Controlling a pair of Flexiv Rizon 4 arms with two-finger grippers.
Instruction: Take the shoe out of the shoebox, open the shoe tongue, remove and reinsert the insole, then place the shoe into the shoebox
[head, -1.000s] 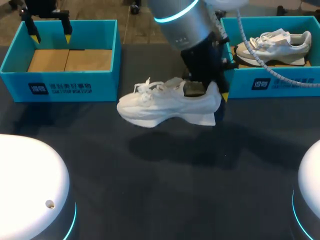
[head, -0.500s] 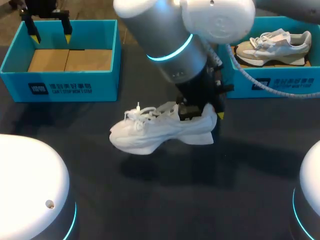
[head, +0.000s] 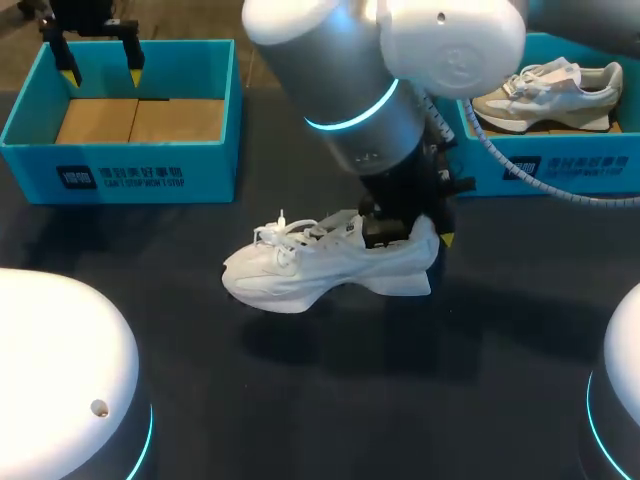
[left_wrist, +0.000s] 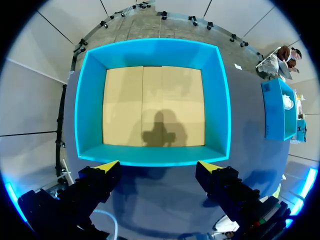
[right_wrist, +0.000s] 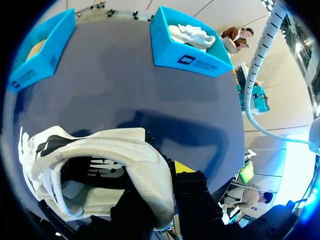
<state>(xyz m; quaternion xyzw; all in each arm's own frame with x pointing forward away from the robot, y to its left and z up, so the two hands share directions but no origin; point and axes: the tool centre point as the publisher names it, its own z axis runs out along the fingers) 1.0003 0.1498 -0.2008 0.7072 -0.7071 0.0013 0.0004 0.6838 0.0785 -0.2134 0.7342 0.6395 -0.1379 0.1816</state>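
Observation:
A white shoe (head: 320, 265) hangs low over the middle of the dark table, toe to the left, laces loose. My right gripper (head: 425, 235) is shut on its heel collar. In the right wrist view one finger is inside the shoe (right_wrist: 100, 150) and the other, with its yellow tip (right_wrist: 182, 167), is outside the heel. An empty blue shoebox (head: 215, 150) with a cardboard floor stands at the back left. Over its far rim hangs my left gripper (head: 100, 60), open and holding nothing. The left wrist view looks straight down into this box (left_wrist: 90, 100) past the spread left gripper (left_wrist: 159, 167).
A second blue box (head: 560, 170) at the back right holds a grey-white shoe (head: 545, 95). My right arm's thick silver link (head: 340, 80) crosses over the table's middle. Bare dark table (head: 350, 400) lies in front of the shoe.
My right arm has carried the shoe away from the right box, toward the front and down. In the last half second it barely shifted. The left gripper has stayed put.

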